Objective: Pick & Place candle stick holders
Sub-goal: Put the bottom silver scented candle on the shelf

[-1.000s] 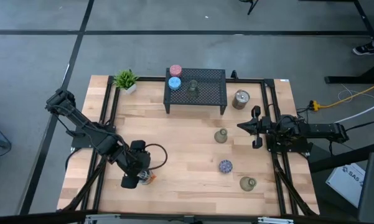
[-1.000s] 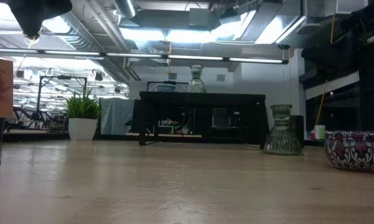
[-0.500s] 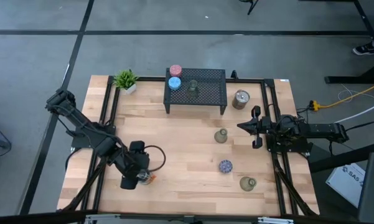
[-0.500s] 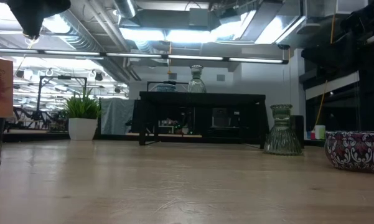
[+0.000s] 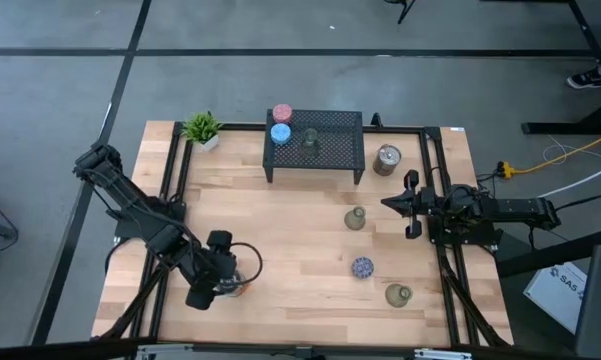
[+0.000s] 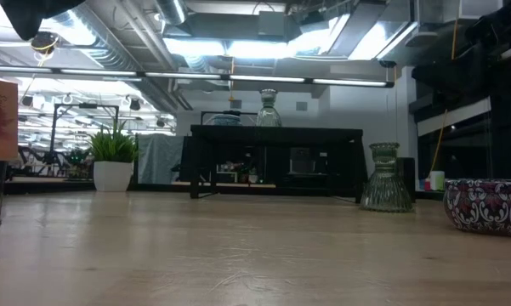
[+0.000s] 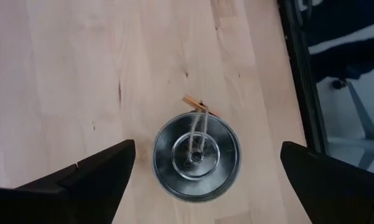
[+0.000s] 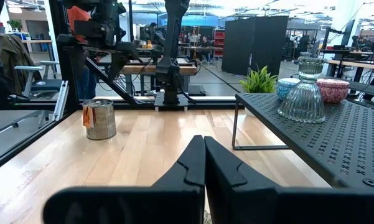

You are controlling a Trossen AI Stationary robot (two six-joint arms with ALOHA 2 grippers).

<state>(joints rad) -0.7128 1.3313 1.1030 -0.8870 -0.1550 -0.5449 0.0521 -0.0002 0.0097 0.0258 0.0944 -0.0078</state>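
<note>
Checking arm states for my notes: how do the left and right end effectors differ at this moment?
The left end effector is open, pointing down over a silver holder near the table's front left; the right end effector is shut, lying level by the right edge with nothing between its fingers. Both are dark and two-fingered; neither holds anything.

eight candle stick holders (image 5: 362, 267), one plant (image 5: 202, 128), one rack (image 5: 330, 150).

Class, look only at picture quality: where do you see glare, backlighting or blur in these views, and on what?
Low view: bright ceiling lights backlight the black wire-mesh rack into a dark silhouette. Left wrist view: the shiny silver round candle holder shows light reflections on its metal, and the left gripper's dark fingers look soft. Right wrist view: the shut right gripper is blurred close up.
</note>
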